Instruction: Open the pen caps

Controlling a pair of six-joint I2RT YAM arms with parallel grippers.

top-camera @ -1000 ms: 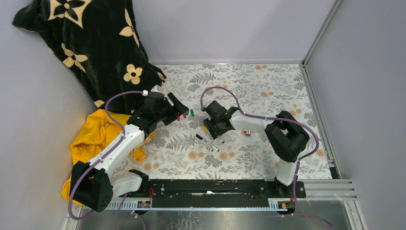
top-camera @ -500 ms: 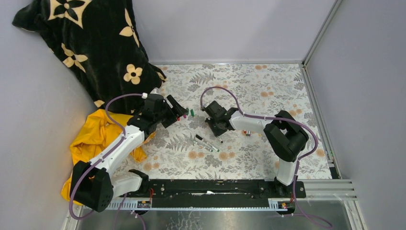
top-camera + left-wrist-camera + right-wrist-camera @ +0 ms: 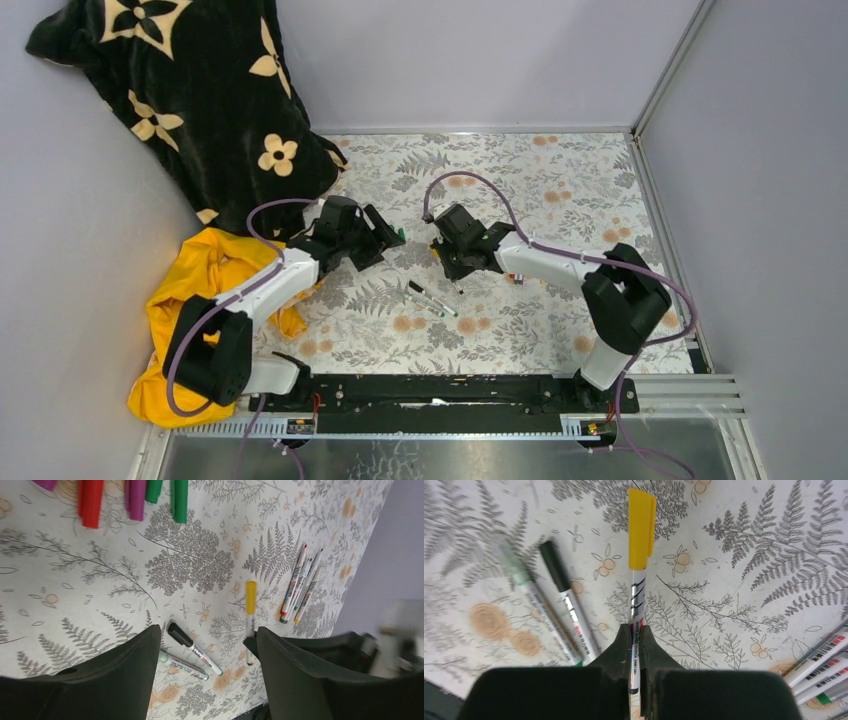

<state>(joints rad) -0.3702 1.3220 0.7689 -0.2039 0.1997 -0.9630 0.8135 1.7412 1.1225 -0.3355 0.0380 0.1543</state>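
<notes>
Your left gripper sits closer in now, spread wide; your right gripper pinches the pen, yellow cap on.

High rear overhead view; both wrist views close, downward, sharing the yellow-capped pen.

The red cap and magenta cap run off the left wrist view's top edge, and the yellow-capped pen loses only part of its middle behind the right gripper.

Open tablecloth lies between coloured caps and capped pens.
</notes>
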